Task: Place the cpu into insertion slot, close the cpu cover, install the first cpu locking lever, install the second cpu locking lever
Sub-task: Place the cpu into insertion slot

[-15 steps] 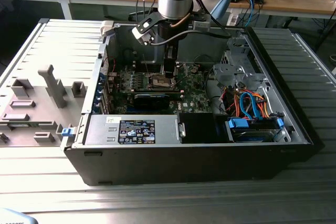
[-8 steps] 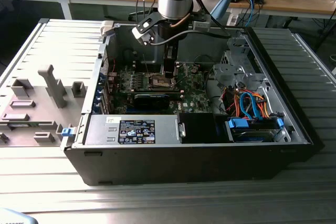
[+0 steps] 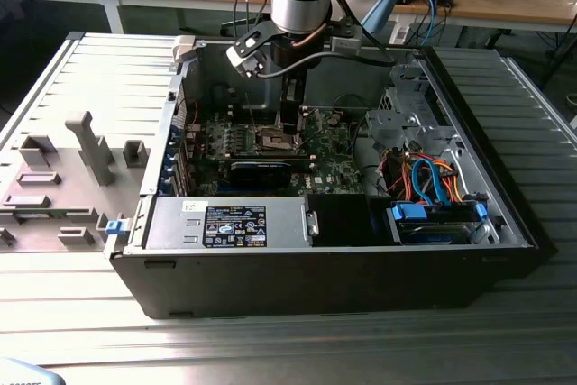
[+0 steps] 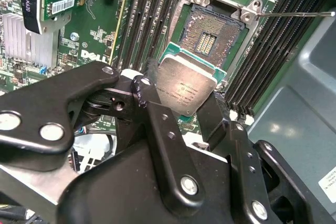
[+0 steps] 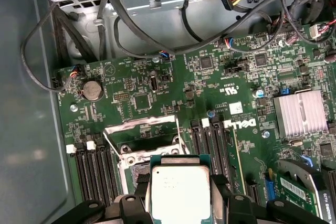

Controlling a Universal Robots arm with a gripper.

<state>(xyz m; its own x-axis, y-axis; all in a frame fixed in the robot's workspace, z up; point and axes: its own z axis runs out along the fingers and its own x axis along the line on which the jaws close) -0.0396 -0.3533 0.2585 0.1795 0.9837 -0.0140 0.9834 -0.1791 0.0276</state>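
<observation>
The printing is small: the cpu (image 4: 186,85) has faint engraved lines on its dull metal top, the motherboard (image 5: 157,77) carries white silkscreen lettering and a small white sticker (image 5: 235,107), and a dark label (image 3: 234,225) covers the power supply (image 3: 270,223) at about seven o'clock inside the computer case (image 3: 315,281) in the exterior view. The case lies open on its side and holds the motherboard at its centre, a drive bay with blue and orange cables (image 3: 433,178) at four o'clock, and the arm's gripper (image 3: 290,119) reaching in from twelve o'clock. Outside the case, at nine o'clock, stands a grey fixture plate (image 3: 63,178). In both wrist views the gripper (image 4: 181,95) has its fingers (image 4: 142,85) clenched on opposite edges of the cpu (image 5: 180,190), holding it tilted just over the insertion slot (image 4: 210,30), whose bare contact field is exposed; the chip seems to hang clear of the contacts, though the angle makes that hard to judge. The cpu cover (image 5: 139,128) stands raised on its hinge, and a thin locking lever (image 4: 299,14) sticks out from one corner of the slot. Black memory slots (image 4: 152,19) flank it, with a finned heatsink (image 5: 302,111) and a coin battery (image 5: 93,89) elsewhere on the board.
</observation>
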